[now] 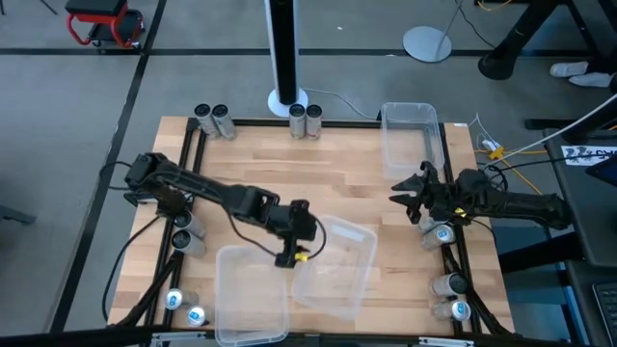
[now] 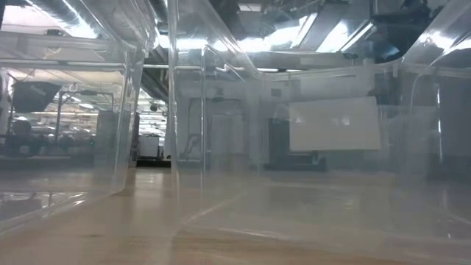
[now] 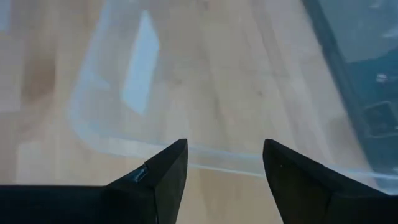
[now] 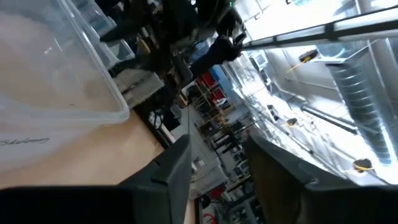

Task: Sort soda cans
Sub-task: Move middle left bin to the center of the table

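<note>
Soda cans (image 1: 212, 120) are parked in small clusters around the tabletop (image 1: 318, 173) perimeter: two pairs along the far edge, a few at the left edge, more at the right edge and both near corners. None sits in a bin yet.

Left gripper (image 1: 289, 258) hangs over the middle clear bin (image 1: 337, 260) near the front edge — fingers apart, nothing between them; the left wrist view shows only the bin rim (image 3: 186, 152) below. Right gripper (image 1: 403, 196) is near the right edge, beside the far-right bin (image 1: 413, 140), jaws parted and empty, with a pale-topped can (image 1: 442, 232) just beside the arm.

Handling call: cans look rigid, smooth-walled, likely light — round metal slips and dents if squeezed hard. Best hold is probably across the side wall at mid-height, fingers square to the axis. The bins are thin and likely to slide if bumped.
</note>
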